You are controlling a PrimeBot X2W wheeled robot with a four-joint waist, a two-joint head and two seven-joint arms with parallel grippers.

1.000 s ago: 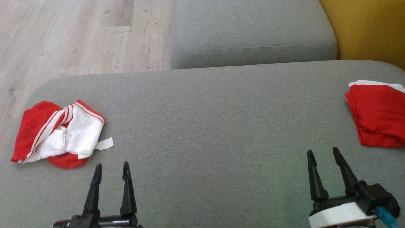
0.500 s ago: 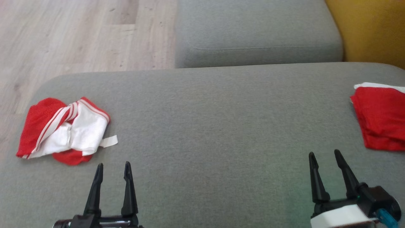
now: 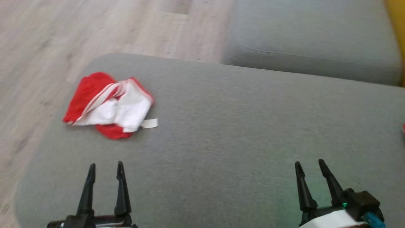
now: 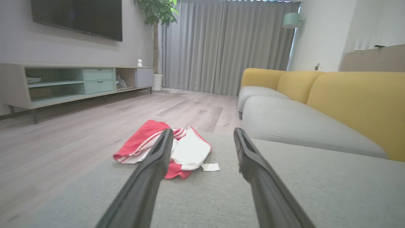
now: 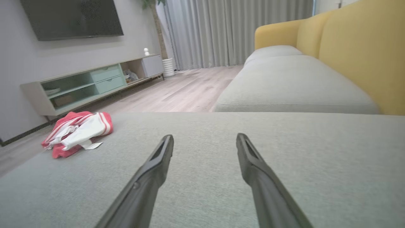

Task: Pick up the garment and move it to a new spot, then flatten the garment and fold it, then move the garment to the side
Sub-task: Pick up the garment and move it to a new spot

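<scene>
Head view put the garment (image 3: 110, 106), a crumpled red-and-white heap, near the far left corner of the grey cushion (image 3: 237, 126), lying wider than deep. It sat straight ahead of my left gripper (image 3: 105, 164), clear of its fingers; the right gripper (image 3: 309, 162) was well off to the side. Both stood wide open, holding nothing. I judged the left arm nearer for the reach.

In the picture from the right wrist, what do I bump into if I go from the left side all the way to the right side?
red and white garment → left pincer → right pincer → yellow sofa back
</scene>
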